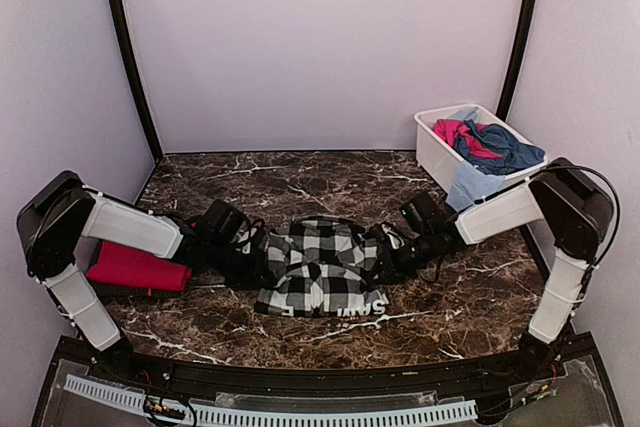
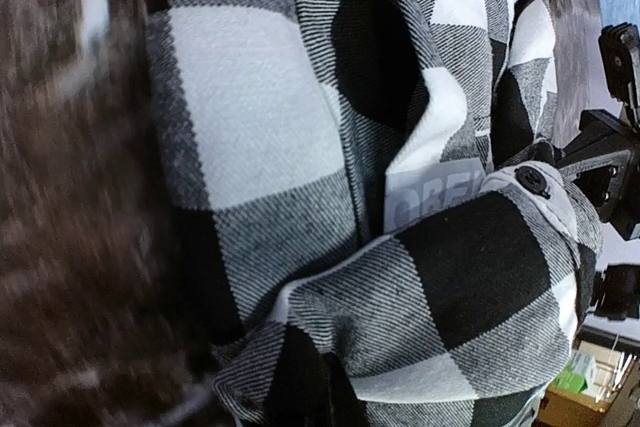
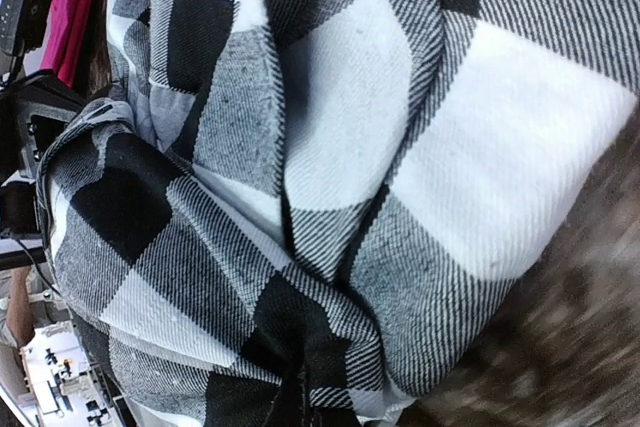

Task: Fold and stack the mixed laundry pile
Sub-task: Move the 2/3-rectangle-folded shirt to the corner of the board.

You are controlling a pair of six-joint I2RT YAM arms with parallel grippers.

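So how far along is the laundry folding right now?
One piece looks done: the red tee lies folded at the left. In hand: the checked garment, mid-table, with the left gripper opening at one side and right gripper shut on the other. Left: the pink and blue pieces in the white tub.

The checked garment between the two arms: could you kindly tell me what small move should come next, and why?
Probably shut the left end effector again, then ease it and the right end effector slightly apart to pull the checked garment taut. Only the right one seems shut on it, the left is opening, and the cloth between them lies bunched and creased, so folding now would likely trap wrinkles.
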